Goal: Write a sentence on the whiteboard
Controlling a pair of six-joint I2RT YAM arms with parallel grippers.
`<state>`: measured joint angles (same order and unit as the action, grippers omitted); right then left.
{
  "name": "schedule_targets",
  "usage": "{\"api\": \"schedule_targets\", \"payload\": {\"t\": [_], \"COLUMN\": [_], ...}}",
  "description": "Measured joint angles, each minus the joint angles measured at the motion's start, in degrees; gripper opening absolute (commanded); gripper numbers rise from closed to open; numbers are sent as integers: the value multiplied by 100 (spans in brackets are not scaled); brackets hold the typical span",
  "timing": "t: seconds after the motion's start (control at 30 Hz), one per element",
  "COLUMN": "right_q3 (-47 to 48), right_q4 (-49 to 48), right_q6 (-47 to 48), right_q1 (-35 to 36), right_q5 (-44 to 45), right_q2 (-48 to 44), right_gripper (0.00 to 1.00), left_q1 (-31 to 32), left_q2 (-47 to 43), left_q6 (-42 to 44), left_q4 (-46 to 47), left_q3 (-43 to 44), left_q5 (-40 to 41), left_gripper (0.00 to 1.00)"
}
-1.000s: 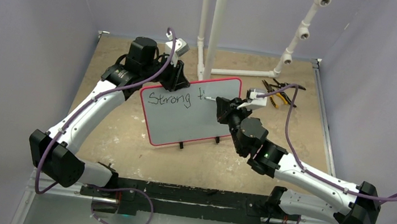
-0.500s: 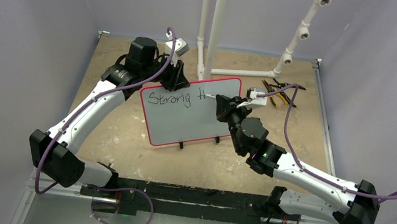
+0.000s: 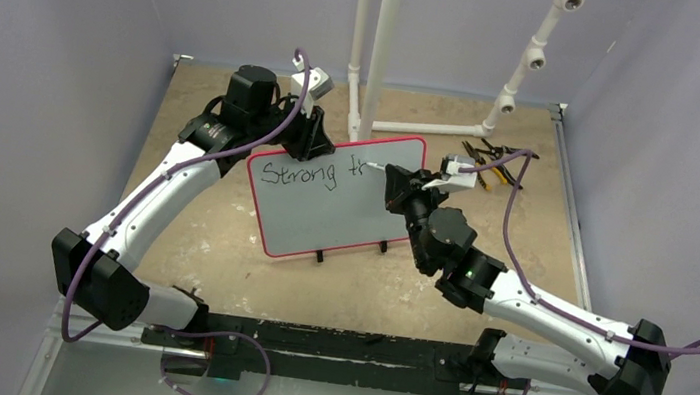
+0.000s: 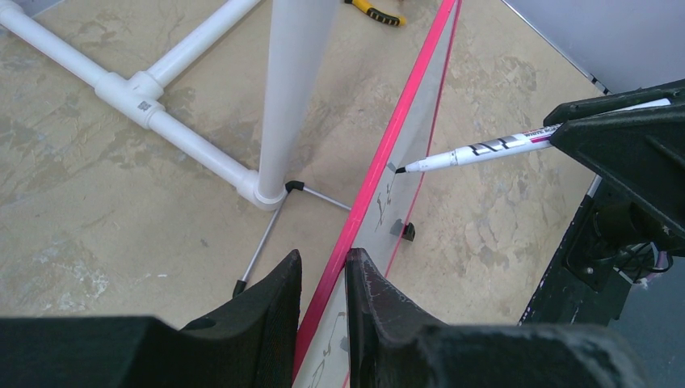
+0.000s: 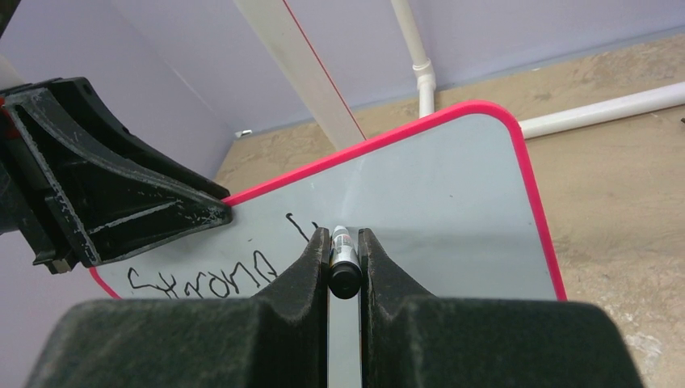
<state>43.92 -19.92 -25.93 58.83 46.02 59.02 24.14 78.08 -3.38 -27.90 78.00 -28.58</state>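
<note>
Whiteboard (image 3: 335, 201) stands tilted back mid-table (image 3: 221, 232) on two black feet (image 3: 320, 255). On its top edge, just left of the middle, the left hand (image 4: 323, 271) pinches the red rim, jaws narrowed right onto it. Only the left wrist view shows that grip edge-on. From above, the sentence (image 3: 301, 173) reads "Strong" plus the first strokes of another word. On the right, the right hand (image 5: 343, 250) clamps tight on the marker (image 5: 343, 263), tip against the board's face. One board, one marker, two hands.
</note>
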Motion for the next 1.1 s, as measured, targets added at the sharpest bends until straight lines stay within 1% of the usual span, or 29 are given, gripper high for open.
{"api": "schedule_targets", "payload": {"t": [0.6, 1.1], "right_q3": [-39, -94], "right_q4": [584, 662], "right_q6": [-343, -409], "right_q1": [-2, -2], "right_q5": [44, 24], "right_q2": [-81, -101], "right_gripper": [0, 0], "left_q1": [0, 0], "left_q2": [0, 0], "left_q6": [0, 0], "left_q4": [0, 0], "left_q3": [0, 0], "left_q5": [0, 0], "left_gripper": [0, 0]}}
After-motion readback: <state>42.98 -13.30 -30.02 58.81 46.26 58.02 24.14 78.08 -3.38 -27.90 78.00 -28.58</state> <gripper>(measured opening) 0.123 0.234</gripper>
